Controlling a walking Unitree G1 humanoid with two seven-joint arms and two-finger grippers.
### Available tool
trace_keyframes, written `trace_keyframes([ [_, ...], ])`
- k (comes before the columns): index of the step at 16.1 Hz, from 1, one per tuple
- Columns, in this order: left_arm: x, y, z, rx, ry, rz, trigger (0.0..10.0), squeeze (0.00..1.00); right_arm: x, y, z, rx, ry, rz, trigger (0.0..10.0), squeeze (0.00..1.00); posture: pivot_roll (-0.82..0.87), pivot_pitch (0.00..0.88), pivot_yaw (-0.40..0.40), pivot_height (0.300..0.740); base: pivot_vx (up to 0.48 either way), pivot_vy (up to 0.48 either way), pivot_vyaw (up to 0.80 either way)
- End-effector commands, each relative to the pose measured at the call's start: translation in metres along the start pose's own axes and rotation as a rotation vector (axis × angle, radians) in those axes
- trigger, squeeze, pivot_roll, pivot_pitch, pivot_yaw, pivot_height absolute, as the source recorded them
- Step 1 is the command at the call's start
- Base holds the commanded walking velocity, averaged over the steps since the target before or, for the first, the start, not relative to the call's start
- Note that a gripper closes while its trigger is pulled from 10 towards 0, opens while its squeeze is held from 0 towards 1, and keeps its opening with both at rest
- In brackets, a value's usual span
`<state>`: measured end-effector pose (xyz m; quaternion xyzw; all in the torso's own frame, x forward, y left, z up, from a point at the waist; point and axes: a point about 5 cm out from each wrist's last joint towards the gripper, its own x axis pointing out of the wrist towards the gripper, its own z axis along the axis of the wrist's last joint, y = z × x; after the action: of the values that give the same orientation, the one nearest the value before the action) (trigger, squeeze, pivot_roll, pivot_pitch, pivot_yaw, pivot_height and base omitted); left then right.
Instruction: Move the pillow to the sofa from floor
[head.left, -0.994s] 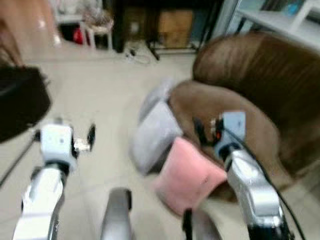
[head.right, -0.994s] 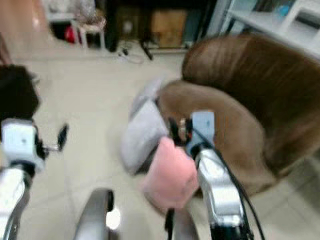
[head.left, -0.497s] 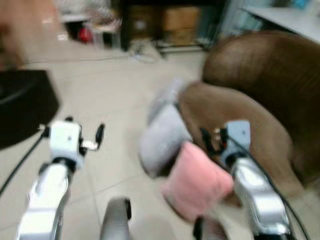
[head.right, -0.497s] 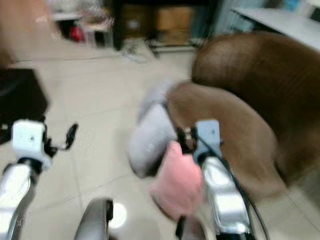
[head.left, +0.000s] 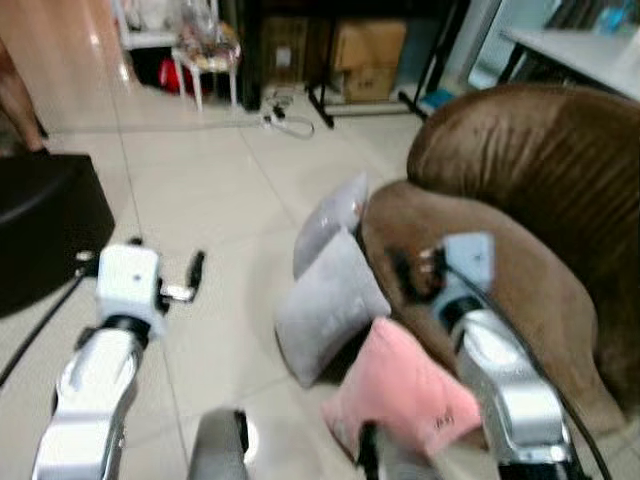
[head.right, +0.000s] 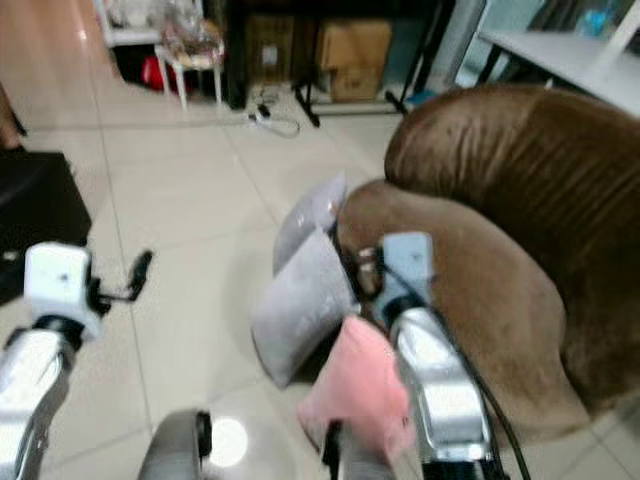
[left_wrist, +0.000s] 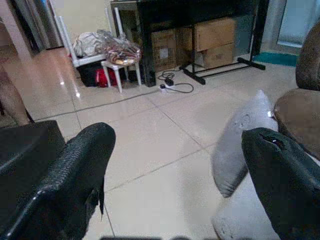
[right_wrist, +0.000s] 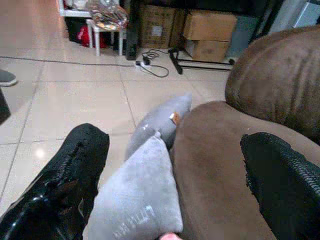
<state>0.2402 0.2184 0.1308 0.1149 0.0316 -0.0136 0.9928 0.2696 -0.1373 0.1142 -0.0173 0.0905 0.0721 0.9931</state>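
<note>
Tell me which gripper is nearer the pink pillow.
Right. The right gripper hovers well clear of the pink pillow, beside the sofa. The left gripper is off to the pillow's left over bare floor.

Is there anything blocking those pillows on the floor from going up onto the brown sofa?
Nothing visible does. The pink pillow and two grey pillows lean against the brown velvet sofa, whose seat looks bare.

Glossy tile floor (head.left: 230, 190). On it: pink pillow (head.left: 400, 395), two grey pillows (head.left: 328, 305) leaning against the brown sofa (head.left: 520, 230). Cable (head.left: 285, 122) farther back.
</note>
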Motion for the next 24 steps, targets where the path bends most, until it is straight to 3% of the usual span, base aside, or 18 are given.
trace_keyframes([
  [1, 0.0026, -0.0083, 0.0025, 0.000, -0.011, -0.033, 10.0, 0.00, -0.0031, -0.0158, 0.0000, -0.017, 0.007, -0.057, 10.0, 0.00, -0.03, 0.000, -0.082, 0.610, 0.322, 0.000, 0.00],
  [6, 0.0060, -0.0073, 0.0026, 0.027, -0.011, -0.036, 10.0, 0.00, -0.0037, -0.0161, -0.0036, -0.015, 0.029, -0.067, 10.0, 0.00, -0.04, 0.000, -0.068, 0.610, 0.115, 0.000, 0.00],
  [22, 0.0019, -0.0126, -0.0018, 0.047, -0.001, -0.061, 10.0, 0.00, -0.0034, -0.0181, -0.0075, -0.027, 0.052, -0.070, 10.0, 0.00, -0.04, 0.000, -0.080, 0.440, 0.000, 0.000, 0.00],
  [24, 0.0019, -0.0131, -0.0024, 0.047, 0.002, -0.059, 10.0, 0.00, -0.0004, -0.0177, -0.0070, -0.045, 0.060, -0.061, 10.0, 0.00, -0.04, 0.000, -0.082, 0.435, 0.000, 0.000, 0.00],
])
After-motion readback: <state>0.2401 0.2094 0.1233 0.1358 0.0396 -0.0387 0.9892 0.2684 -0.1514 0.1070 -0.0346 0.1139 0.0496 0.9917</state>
